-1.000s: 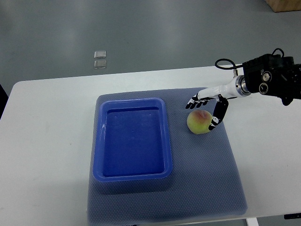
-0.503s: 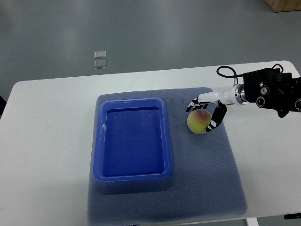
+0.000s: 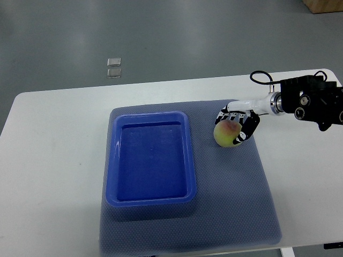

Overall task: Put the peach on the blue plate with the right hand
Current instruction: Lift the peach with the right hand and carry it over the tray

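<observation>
A yellow-green peach (image 3: 225, 134) with a pink blush lies on the grey-blue mat (image 3: 236, 187), to the right of the blue plate (image 3: 151, 159), a deep rectangular tray with nothing in it. My right hand (image 3: 236, 122) comes in from the right edge and sits over the peach's far right side. Its fingers (image 3: 228, 114) curl over the top and its thumb presses the right flank, so the hand is shut on the peach. The peach still appears to touch the mat. My left arm does not show.
The white table (image 3: 53, 160) carries the mat. Two small clear squares (image 3: 113, 67) lie on the grey floor beyond the table's far edge. A black cable (image 3: 260, 78) loops above my right wrist.
My right hand has lowered and closed in on the peach, the fingers going from spread above it to wrapped over it. The peach has shifted slightly up.
</observation>
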`<state>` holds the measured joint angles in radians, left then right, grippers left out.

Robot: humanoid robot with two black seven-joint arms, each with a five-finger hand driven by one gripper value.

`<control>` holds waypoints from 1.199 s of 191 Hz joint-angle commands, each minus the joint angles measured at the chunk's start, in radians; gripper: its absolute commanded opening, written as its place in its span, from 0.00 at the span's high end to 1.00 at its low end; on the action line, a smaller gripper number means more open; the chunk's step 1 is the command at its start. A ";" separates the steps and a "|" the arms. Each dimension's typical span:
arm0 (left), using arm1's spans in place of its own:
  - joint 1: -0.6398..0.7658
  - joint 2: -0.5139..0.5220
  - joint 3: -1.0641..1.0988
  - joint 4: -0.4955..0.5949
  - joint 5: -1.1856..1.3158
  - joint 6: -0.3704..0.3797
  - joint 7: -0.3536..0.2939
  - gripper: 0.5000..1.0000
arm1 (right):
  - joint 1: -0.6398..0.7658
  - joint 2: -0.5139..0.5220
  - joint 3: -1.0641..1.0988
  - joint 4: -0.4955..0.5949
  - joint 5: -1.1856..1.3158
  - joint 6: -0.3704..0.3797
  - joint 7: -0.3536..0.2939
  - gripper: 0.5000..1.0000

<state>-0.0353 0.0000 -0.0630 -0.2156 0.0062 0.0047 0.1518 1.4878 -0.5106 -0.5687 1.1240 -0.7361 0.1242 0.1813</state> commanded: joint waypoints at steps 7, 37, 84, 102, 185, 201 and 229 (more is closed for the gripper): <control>0.000 0.000 0.000 0.002 0.000 0.000 0.000 0.00 | 0.141 -0.071 0.001 0.079 0.007 0.047 0.000 1.00; 0.000 0.000 0.000 0.002 0.000 0.000 0.000 0.00 | 0.301 -0.152 0.001 0.131 0.010 0.123 0.001 1.00; -0.002 0.000 0.002 -0.004 0.000 0.000 0.000 0.00 | 0.439 -0.106 -0.011 0.163 0.078 0.121 0.000 1.00; 0.000 0.000 0.000 -0.004 0.000 0.000 0.000 0.00 | 0.470 0.012 -0.033 0.149 0.161 0.104 0.000 1.00; 0.000 0.000 -0.001 0.001 -0.002 0.000 0.000 0.00 | 0.275 0.511 -0.074 -0.224 0.356 -0.006 0.000 1.00; 0.000 0.000 -0.001 0.002 -0.002 0.000 0.000 0.00 | 0.189 0.511 -0.082 -0.283 0.354 -0.008 0.000 1.00; 0.000 0.000 0.000 -0.004 -0.002 0.000 0.000 0.00 | 0.112 0.511 -0.082 -0.319 0.348 -0.025 0.001 1.00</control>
<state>-0.0355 0.0000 -0.0645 -0.2138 0.0044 0.0046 0.1519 1.6511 -0.0006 -0.6505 0.8296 -0.3838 0.1128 0.1808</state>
